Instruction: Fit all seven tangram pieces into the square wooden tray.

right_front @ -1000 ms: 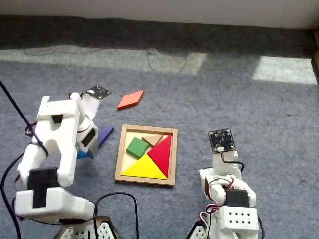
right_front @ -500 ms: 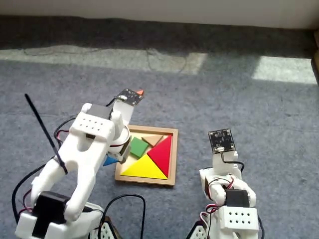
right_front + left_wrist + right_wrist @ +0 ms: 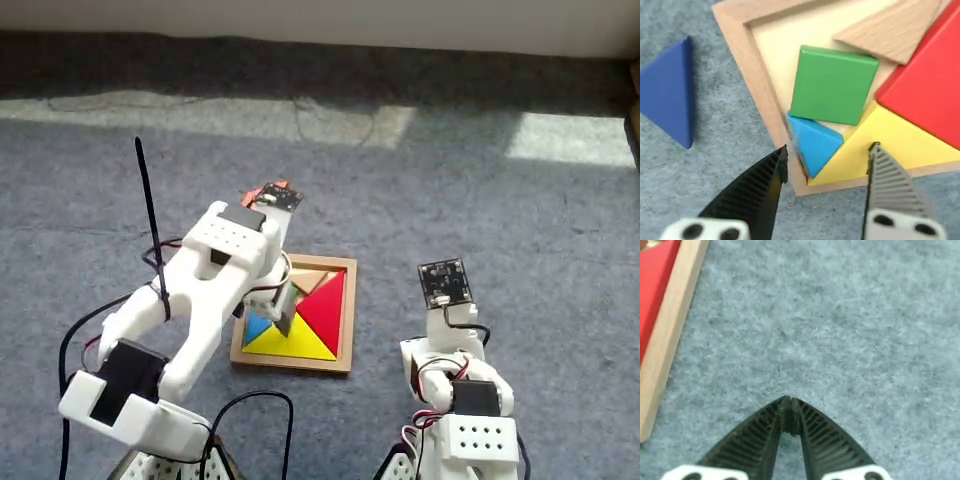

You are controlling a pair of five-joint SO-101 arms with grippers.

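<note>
Left tool (image 3: 828, 149) spread open astride light blue triangle (image 3: 812, 145), sitting crooked in lower-left corner of square wooden tray (image 3: 290, 362), probably to seat it; right tool (image 3: 790, 412) closed, parked over carpet (image 3: 840, 315)

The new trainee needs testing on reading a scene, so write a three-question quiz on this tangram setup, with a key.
1. True or false: the left tool is shut on the light blue triangle.
2. Where does the dark blue triangle lie? A: on the carpet beside the tray. B: inside the tray. C: in the left tool.
3. Fill in: the right tool is ____ (open or shut).
Key: 1 false; 2 A; 3 shut.
</note>
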